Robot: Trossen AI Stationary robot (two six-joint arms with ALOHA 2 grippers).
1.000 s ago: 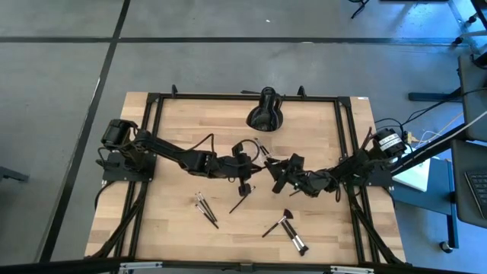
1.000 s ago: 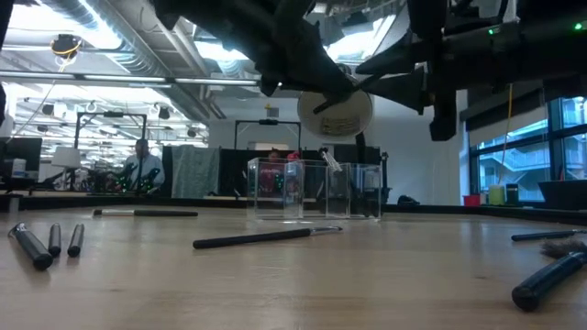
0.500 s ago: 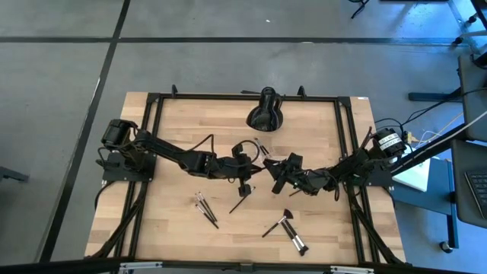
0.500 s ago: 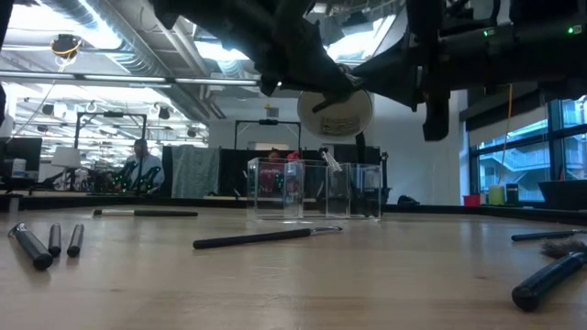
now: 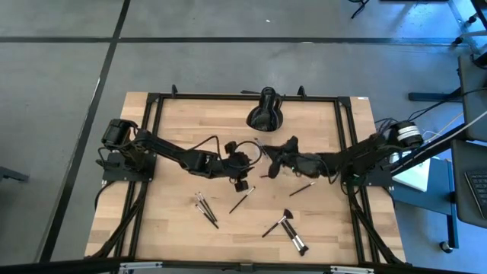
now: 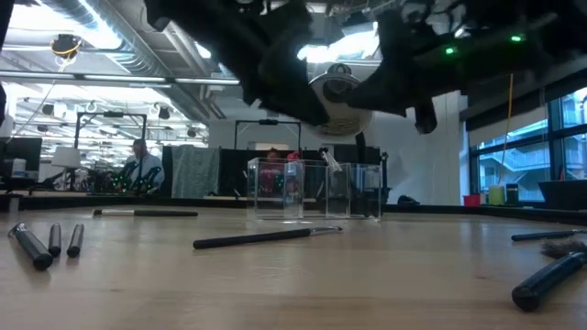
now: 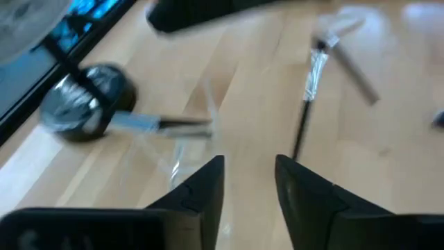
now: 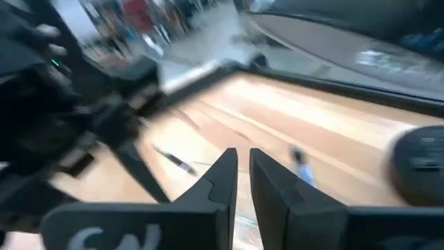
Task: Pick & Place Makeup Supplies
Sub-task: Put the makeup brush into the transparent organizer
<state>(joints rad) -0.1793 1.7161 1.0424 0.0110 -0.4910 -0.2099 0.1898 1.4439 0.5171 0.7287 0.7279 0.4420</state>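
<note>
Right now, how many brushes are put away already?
Hardly any. One brush seems to poke out of the clear box. The left pincer is open and empty, and the right pincer seems to hold a thin brush. Left on the table: a bunch of brushes, a lone brush, another brush, a fan brush and a thick brush.

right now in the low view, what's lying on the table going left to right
three short brushes at the left edge → thin brush far back → long brush mid-table → clear organiser behind it → thick-handled brush at the right edge
</note>
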